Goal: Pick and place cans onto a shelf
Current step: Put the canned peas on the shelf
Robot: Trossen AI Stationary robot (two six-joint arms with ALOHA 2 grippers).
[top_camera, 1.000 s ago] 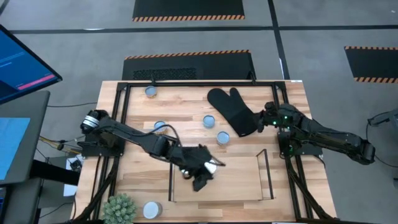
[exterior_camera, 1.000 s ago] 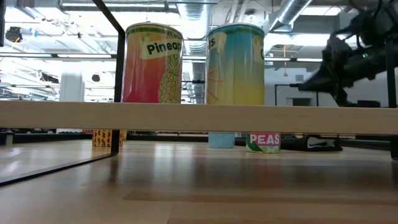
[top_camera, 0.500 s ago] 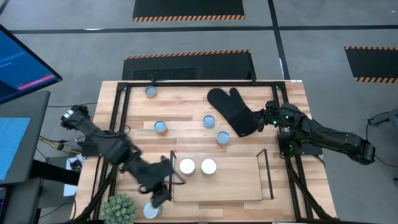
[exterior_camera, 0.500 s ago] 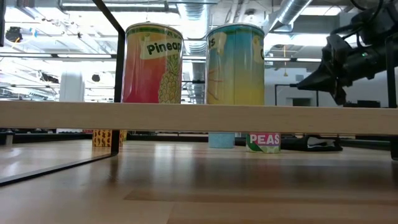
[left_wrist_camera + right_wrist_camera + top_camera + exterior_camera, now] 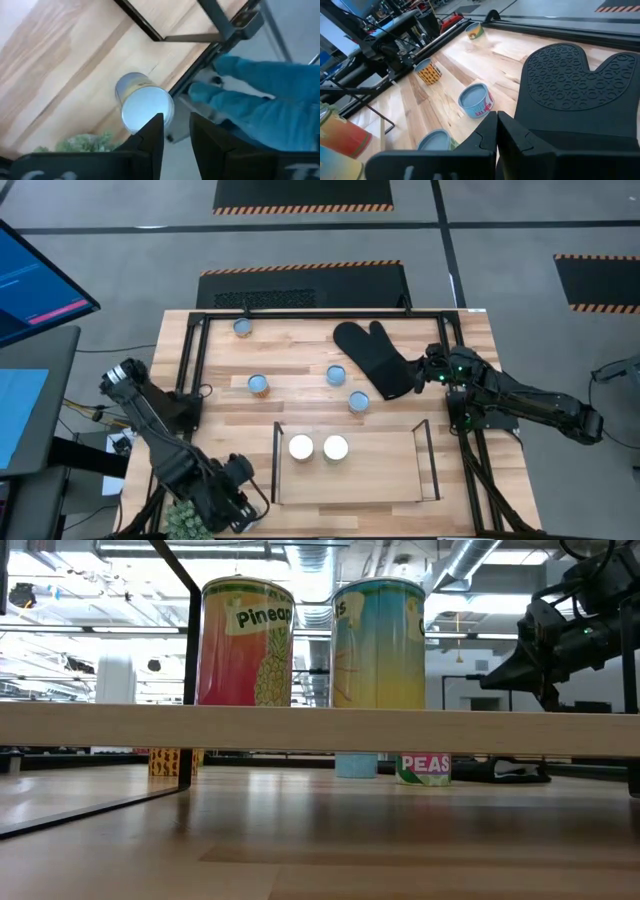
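Just off the shelf's [image 5: 380,472] near-left corner, beside the small plant [image 5: 190,515], the next can [image 5: 144,104] is standing upright on the counter [image 5: 300,350], close to the counter's edge. Two cans [image 5: 318,447] are already sitting side by side on the left part of the shelf. Four more [image 5: 336,374] are waiting on open wood on the far side of it.

The left hand [image 5: 176,120] is hovering above that corner can and pointing down at its pale lid. Its fingers are standing narrowly apart and holding nothing. In the overhead view the hand is covering most of the can.

The step in hand looks to be the reach for this can. To do it well, the fingers are likely needing a wider spread than they are showing, since the gap looks slimmer than the lid. The hand should be centring over the lid before dropping, because the can is lying a little off the line between the fingers. A straight descent would keep it from nudging the can over the edge or into the plant.

The left arm is folding back from its base, left of the shelf, with the wrist bent downward. The right arm is waiting beyond the shelf's far-right corner, its hand [image 5: 496,115] pinched together and empty at the edge of the black mitt [image 5: 375,358]
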